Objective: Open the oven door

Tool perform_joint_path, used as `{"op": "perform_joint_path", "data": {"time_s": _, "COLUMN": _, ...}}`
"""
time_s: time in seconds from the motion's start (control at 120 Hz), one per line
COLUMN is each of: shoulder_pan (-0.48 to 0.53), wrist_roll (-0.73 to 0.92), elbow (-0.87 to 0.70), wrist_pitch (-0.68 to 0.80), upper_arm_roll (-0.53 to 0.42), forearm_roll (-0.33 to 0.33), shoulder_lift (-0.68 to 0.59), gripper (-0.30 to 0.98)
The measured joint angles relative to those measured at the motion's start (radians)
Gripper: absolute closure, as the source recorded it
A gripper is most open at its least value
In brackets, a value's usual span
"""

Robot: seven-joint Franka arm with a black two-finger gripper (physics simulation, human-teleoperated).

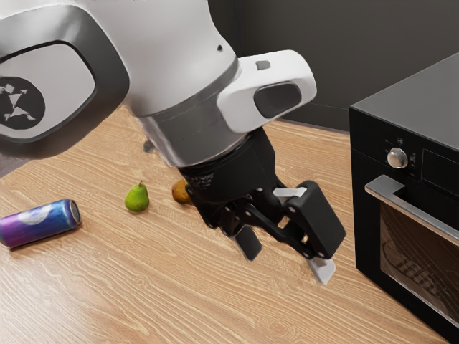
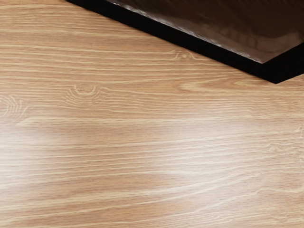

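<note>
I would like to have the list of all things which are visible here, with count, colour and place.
Oven: 1, black, exterior view's right, door shut
Handle: 1, silver, on the door
Knob: 1, silver, above the handle
Can: 1, blue and purple, lying, exterior view's left
Pear: 1, green, beyond the can
Fruit: 1, orange-brown, partly behind the gripper
Table: 1, wood-brown, underneath
Wall: dark grey, background
Arm: 1, white and grey, over the table
Gripper: 1, black, open, before the oven
</note>
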Motion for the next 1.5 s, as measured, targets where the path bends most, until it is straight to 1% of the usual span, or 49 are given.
{"op": "perform_joint_path", "data": {"time_s": 0.1, "shoulder_pan": -0.02, "wrist_roll": -0.053, "elbow": 0.0, "wrist_pitch": 0.133, "upper_arm_roll": 0.032, "forearm_roll": -0.001, "shoulder_lift": 0.054, "gripper": 0.0}}
{"op": "perform_joint_path", "data": {"time_s": 0.233, "shoulder_pan": -0.054, "wrist_roll": -0.126, "elbow": -0.016, "wrist_pitch": 0.248, "upper_arm_roll": 0.041, "forearm_roll": 0.001, "shoulder_lift": 0.056, "gripper": 0.0}}
{"op": "perform_joint_path", "data": {"time_s": 0.292, "shoulder_pan": -0.071, "wrist_roll": -0.159, "elbow": -0.087, "wrist_pitch": 0.294, "upper_arm_roll": 0.043, "forearm_roll": 0.002, "shoulder_lift": 0.017, "gripper": 0.0}}
{"op": "perform_joint_path", "data": {"time_s": 0.392, "shoulder_pan": -0.069, "wrist_roll": -0.212, "elbow": -0.199, "wrist_pitch": 0.371, "upper_arm_roll": 0.041, "forearm_roll": 0.006, "shoulder_lift": -0.058, "gripper": 0.0}}
{"op": "perform_joint_path", "data": {"time_s": 0.458, "shoulder_pan": -0.069, "wrist_roll": -0.249, "elbow": -0.238, "wrist_pitch": 0.406, "upper_arm_roll": 0.039, "forearm_roll": 0.026, "shoulder_lift": -0.096, "gripper": 0.0}}
{"op": "perform_joint_path", "data": {"time_s": 0.533, "shoulder_pan": -0.069, "wrist_roll": -0.298, "elbow": -0.251, "wrist_pitch": 0.436, "upper_arm_roll": 0.035, "forearm_roll": 0.037, "shoulder_lift": -0.109, "gripper": 0.0}}
{"op": "perform_joint_path", "data": {"time_s": 0.65, "shoulder_pan": -0.07, "wrist_roll": -0.465, "elbow": -0.26, "wrist_pitch": 0.493, "upper_arm_roll": 0.012, "forearm_roll": 0.047, "shoulder_lift": -0.105, "gripper": 0.0}}
{"op": "perform_joint_path", "data": {"time_s": 0.85, "shoulder_pan": -0.054, "wrist_roll": -0.844, "elbow": -0.337, "wrist_pitch": 0.592, "upper_arm_roll": 0.01, "forearm_roll": 0.054, "shoulder_lift": -0.116, "gripper": 0.0}}
{"op": "perform_joint_path", "data": {"time_s": 0.95, "shoulder_pan": -0.036, "wrist_roll": -0.992, "elbow": -0.356, "wrist_pitch": 0.61, "upper_arm_roll": 0.002, "forearm_roll": 0.109, "shoulder_lift": -0.109, "gripper": 0.0}}
{"op": "perform_joint_path", "data": {"time_s": 1.025, "shoulder_pan": -0.034, "wrist_roll": -1.091, "elbow": -0.36, "wrist_pitch": 0.618, "upper_arm_roll": -0.006, "forearm_roll": 0.136, "shoulder_lift": -0.104, "gripper": 0.0}}
{"op": "perform_joint_path", "data": {"time_s": 1.3, "shoulder_pan": -0.026, "wrist_roll": -1.379, "elbow": -0.348, "wrist_pitch": 0.634, "upper_arm_roll": -0.045, "forearm_roll": 0.172, "shoulder_lift": -0.062, "gripper": 0.0}}
{"op": "perform_joint_path", "data": {"time_s": 1.408, "shoulder_pan": -0.011, "wrist_roll": -1.437, "elbow": -0.349, "wrist_pitch": 0.623, "upper_arm_roll": -0.09, "forearm_roll": 0.278, "shoulder_lift": -0.055, "gripper": 0.0}}
{"op": "perform_joint_path", "data": {"time_s": 1.5, "shoulder_pan": -0.009, "wrist_roll": -1.468, "elbow": -0.348, "wrist_pitch": 0.612, "upper_arm_roll": -0.099, "forearm_roll": 0.33, "shoulder_lift": -0.051, "gripper": 0.0}}
